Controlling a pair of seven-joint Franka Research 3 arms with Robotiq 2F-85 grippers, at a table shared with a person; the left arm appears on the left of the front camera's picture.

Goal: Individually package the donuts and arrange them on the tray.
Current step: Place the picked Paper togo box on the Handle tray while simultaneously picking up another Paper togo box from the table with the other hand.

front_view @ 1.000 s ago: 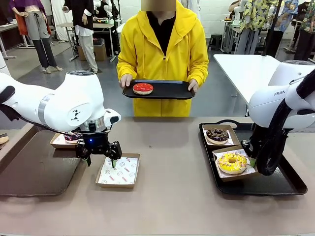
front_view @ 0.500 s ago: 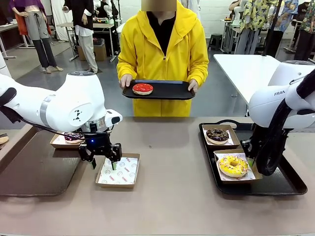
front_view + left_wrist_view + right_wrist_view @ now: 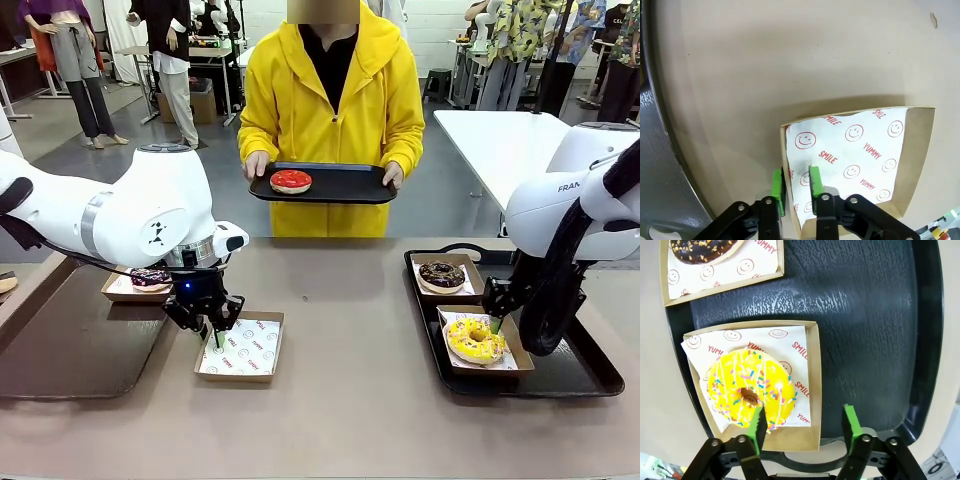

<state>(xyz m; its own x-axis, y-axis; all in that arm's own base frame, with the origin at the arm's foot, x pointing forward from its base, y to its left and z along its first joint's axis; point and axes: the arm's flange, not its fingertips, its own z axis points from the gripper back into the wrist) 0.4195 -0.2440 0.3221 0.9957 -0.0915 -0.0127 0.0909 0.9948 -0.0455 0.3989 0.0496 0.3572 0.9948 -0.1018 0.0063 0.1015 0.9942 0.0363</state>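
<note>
My left gripper (image 3: 213, 325) (image 3: 795, 184) is closing on the near-left wall of an empty cardboard box (image 3: 245, 350) (image 3: 865, 150) lined with printed paper. On the black tray (image 3: 570, 375) (image 3: 865, 315) at the right, the yellow donut (image 3: 476, 340) (image 3: 750, 390) and the chocolate donut (image 3: 441, 273) (image 3: 702, 250) each lie in a box. My right gripper (image 3: 497, 318) (image 3: 804, 427) is open over the yellow donut box's corner. The purple-pink donut (image 3: 150, 277) sits in a box behind my left arm. A person holds a tray (image 3: 340, 185) with the red donut (image 3: 290, 181).
A dark flat tray (image 3: 70, 350) (image 3: 650, 150) lies at the table's left, close to the empty box. A white table (image 3: 500, 140) stands behind at the right. Bare tabletop lies between the empty box and the black tray.
My right gripper opened and let go of the yellow donut's box, which now lies flat on the tray. My left gripper partly closed around the empty box's wall.
</note>
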